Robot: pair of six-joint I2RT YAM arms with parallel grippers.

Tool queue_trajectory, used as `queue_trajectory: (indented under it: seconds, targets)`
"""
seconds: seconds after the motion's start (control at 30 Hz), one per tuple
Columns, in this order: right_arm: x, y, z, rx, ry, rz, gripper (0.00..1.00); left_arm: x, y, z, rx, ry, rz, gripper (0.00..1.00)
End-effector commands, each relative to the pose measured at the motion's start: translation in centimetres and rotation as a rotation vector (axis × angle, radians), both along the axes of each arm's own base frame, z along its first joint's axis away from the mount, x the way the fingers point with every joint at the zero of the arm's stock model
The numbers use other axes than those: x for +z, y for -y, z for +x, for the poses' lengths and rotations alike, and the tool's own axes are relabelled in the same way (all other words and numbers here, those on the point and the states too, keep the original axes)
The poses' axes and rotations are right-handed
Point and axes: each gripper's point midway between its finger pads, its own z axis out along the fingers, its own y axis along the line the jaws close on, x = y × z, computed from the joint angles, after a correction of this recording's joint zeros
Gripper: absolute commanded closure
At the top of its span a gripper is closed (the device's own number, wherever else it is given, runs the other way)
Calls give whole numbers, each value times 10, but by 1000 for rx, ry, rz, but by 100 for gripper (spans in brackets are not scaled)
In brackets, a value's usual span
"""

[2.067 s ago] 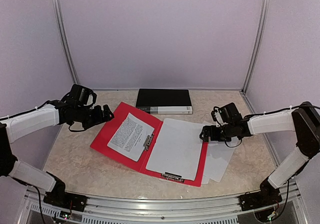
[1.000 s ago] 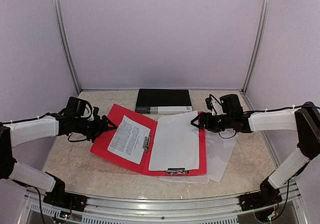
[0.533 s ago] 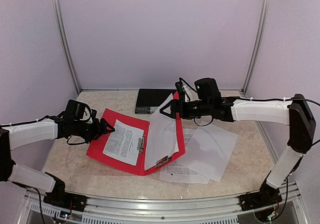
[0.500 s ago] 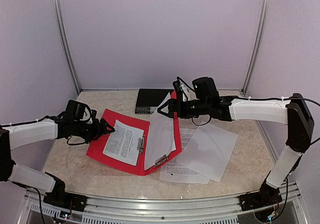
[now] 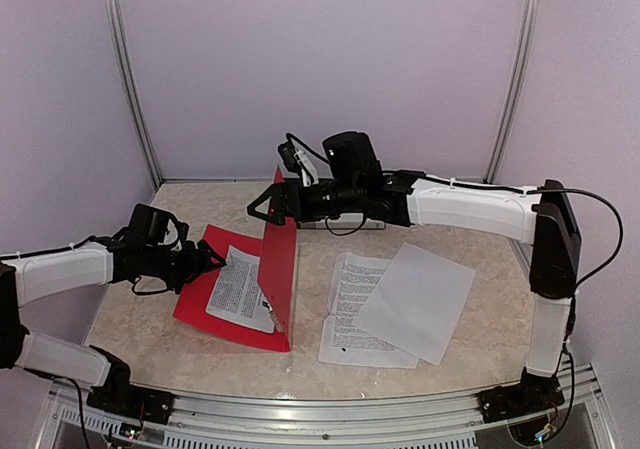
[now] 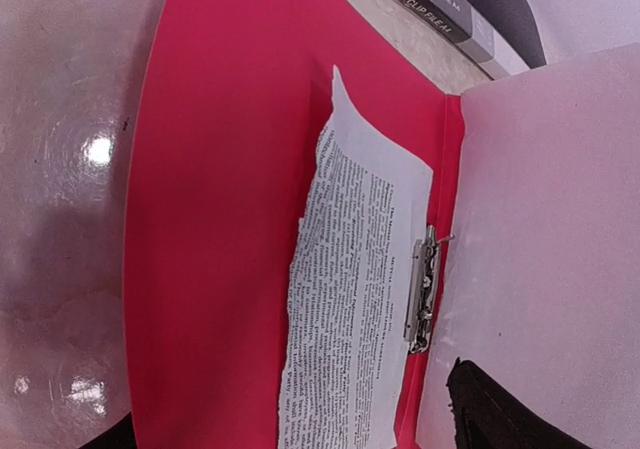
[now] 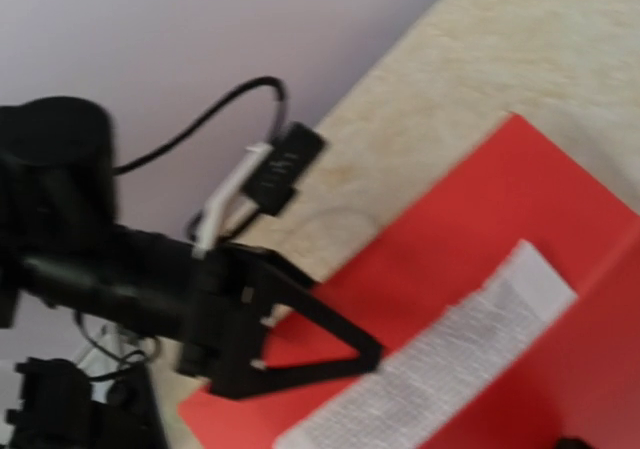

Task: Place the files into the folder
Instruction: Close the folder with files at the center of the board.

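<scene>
Hovering the right claw (image 5: 258, 207) at the top edge of the raised cover of the red folder (image 5: 222, 314), with the right arm stretching far across the table (image 5: 130, 319). Keeping its jaws spread wide, with nothing showing between them in the wrist view. Not telling from these views whether touching the cover's edge or standing just clear of it.

Standing the folder's right cover nearly upright along the spine, with the left cover lying flat on the table. Carrying a clipped sheet (image 6: 550, 219) on the inner face of the raised cover, white and blank as far as showing. Sitting at the spine, a metal clip (image 6: 425, 289).

Lying on the flat left cover, a small printed sheet (image 5: 240, 289), dense with black text, its near edge ragged.

Holding the left claw (image 5: 210, 259) low over the left cover, tips right at the edge of the small printed sheet. Spreading its jaws wide too, one finger at each lower corner of its own wrist view, gripping nothing. Not telling whether touching the paper.

Lying outside the folder, on the table to its right, a printed sheet (image 5: 350, 314), with a blank sheet (image 5: 415, 299) overlapping its right side, tilted.

Resting at the far edge of the table behind the folder, a black box (image 6: 470, 19) with a grey label.
</scene>
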Motion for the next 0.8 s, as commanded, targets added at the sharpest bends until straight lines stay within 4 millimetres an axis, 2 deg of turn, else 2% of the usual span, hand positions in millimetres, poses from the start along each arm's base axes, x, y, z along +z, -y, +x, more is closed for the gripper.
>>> queue_trajectory:
  seconds: [0.0,0.13,0.33,0.47,0.57,0.67,0.77]
  targets:
    - [-16,-17,-8,52,-25,-28,1,-3,-10,-1,24,6,39,18]
    - [-44,-26,-11,82,-83,-34,1,5,-24,-3,76,23,68,15]
    - [-81,-40,-10,106,-132,-29,1,34,-45,-7,152,107,92,11]
    - [-110,-48,-10,123,-172,-29,1,40,-56,-11,185,118,116,10]
    - [-115,-53,-14,143,-194,-4,1,44,-60,-13,193,127,131,10]
    - [-112,-58,-17,149,-189,9,1,45,-62,-13,200,124,140,10]
    - [-123,-61,-22,158,-209,-5,1,48,-63,-13,207,134,141,10]
